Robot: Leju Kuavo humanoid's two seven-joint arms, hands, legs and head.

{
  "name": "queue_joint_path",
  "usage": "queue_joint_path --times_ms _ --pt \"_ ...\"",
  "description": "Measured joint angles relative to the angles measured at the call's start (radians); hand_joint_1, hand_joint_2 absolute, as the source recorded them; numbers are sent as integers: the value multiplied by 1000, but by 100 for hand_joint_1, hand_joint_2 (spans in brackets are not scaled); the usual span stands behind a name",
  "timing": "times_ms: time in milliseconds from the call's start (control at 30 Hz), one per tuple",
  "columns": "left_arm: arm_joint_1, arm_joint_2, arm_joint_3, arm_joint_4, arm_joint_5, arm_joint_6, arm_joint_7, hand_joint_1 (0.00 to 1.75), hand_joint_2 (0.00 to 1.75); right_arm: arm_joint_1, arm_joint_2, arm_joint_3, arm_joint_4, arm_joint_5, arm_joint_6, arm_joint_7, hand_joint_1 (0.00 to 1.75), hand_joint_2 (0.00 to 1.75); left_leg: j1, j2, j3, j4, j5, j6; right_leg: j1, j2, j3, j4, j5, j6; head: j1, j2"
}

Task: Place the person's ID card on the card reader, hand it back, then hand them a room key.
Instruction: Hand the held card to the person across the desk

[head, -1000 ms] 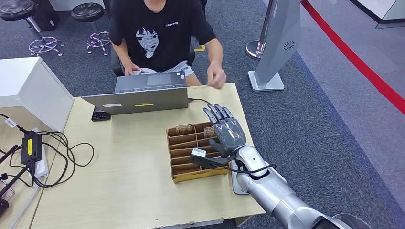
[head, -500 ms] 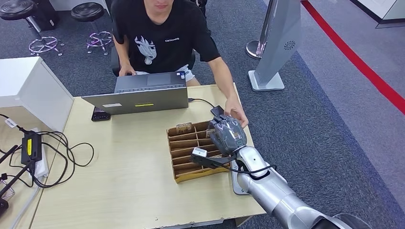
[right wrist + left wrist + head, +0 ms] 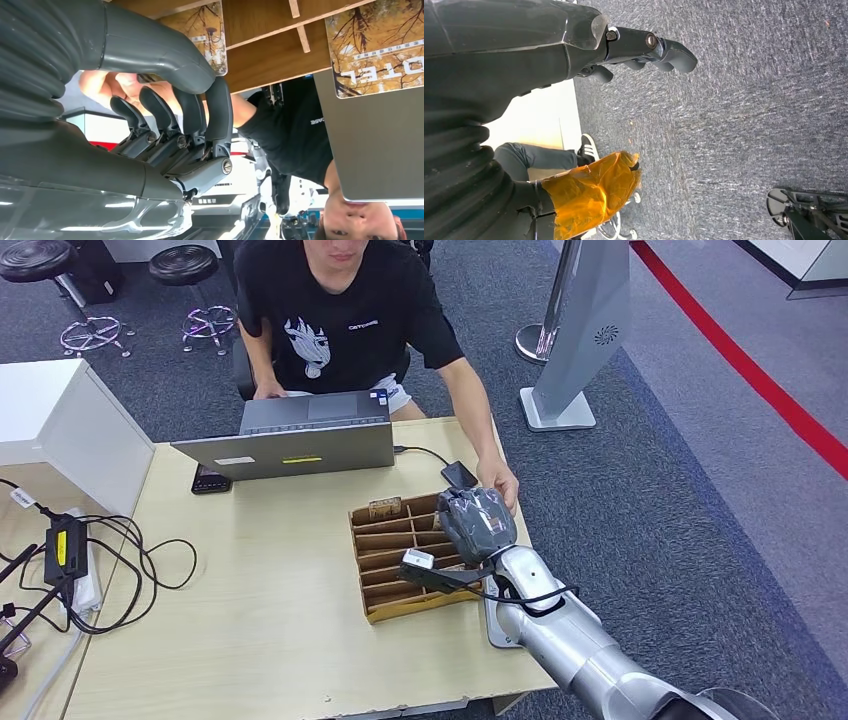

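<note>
My right hand (image 3: 477, 521) hovers over the back right corner of the wooden divider box (image 3: 385, 570), fingers (image 3: 197, 115) curled in against the thumb. A dark adapter on the laptop's cable sticks out behind it, its lower end hidden by my hand. The person's hand (image 3: 500, 483) rests right beside the adapter. Room key cards with a hotel print stand in the box's back slots (image 3: 385, 508) (image 3: 380, 45). The grey card reader (image 3: 494, 628) lies under my right forearm. My left hand (image 3: 649, 47) hangs over the carpet, holding nothing.
A grey laptop (image 3: 300, 435) stands at the table's back in front of the seated person, with a dark device (image 3: 210, 480) beside it. Cables and a power brick (image 3: 65, 545) lie at the left. A grey stand (image 3: 575, 350) rises off the table's right.
The person's hand came down to the table's back right corner beside the dark adapter. My right hand's fingers went from spread to curled in.
</note>
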Motion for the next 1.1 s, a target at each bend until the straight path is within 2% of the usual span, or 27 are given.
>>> queue_joint_path --times_ms 267,933,1100 --pt "0 0 0 0 0 0 0 0 175 0 0 -1 0 0 0 -2 175 175 0 0 0 0 0 0 0 0 0 0 0 0 0 0" --pt "1 0 17 0 -2 0 -2 0 175 42 -5 -24 -81 -66 -4 -64 175 175 0 0 0 0 0 0 0 0 0 0 0 0 0 0" --pt "3 1 21 0 5 1 -4 0 175 100 -31 -55 -251 -112 -52 -87 175 175 0 0 -1 0 0 0 0 0 -1 0 0 0 0 0"
